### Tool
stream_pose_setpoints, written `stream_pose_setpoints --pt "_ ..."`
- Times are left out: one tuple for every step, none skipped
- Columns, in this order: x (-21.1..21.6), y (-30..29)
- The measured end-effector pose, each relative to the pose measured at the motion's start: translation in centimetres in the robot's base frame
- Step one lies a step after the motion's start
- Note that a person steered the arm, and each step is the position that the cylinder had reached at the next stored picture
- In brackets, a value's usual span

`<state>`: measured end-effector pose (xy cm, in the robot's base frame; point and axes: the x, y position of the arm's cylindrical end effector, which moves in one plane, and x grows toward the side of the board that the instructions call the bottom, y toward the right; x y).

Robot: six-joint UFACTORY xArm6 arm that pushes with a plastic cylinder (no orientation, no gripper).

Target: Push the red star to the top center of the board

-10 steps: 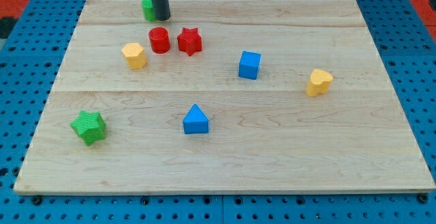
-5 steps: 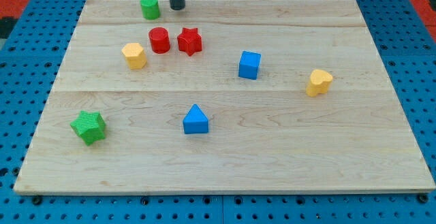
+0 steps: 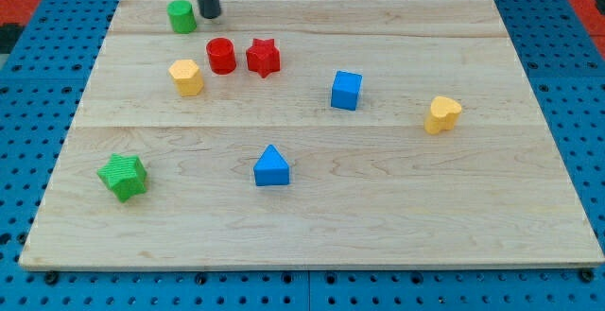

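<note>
On the wooden board [image 3: 397, 207], the red star [image 3: 263, 57] lies flat, no long axis; my tip [image 3: 209, 14] sits well up-left.

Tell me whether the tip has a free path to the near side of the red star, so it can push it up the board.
Probably yes. My tip sits at the view's top beside the green cylinder; the red cylinder flanks the red star only on its left.

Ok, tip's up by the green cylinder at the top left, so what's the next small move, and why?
Probably swing my tip around to the view's bottom side of the red star block, passing its right. My tip sits beside the green cylinder block, above the star, so pushing from here would drive it away from the wooden board's top center.
</note>
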<state>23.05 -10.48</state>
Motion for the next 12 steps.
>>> stream_pose_setpoints --pt "0.0 13.4" --pt "7.3 20.7" --pt "13.1 17.0" --pt "15.1 10.4" --pt "15.4 7.8" --pt "13.4 5.9" --pt "12.2 3.8" --pt "13.3 1.5" --pt "9.5 1.4" --pt "8.2 10.2" --pt "7.9 13.0" --pt "8.0 13.2"
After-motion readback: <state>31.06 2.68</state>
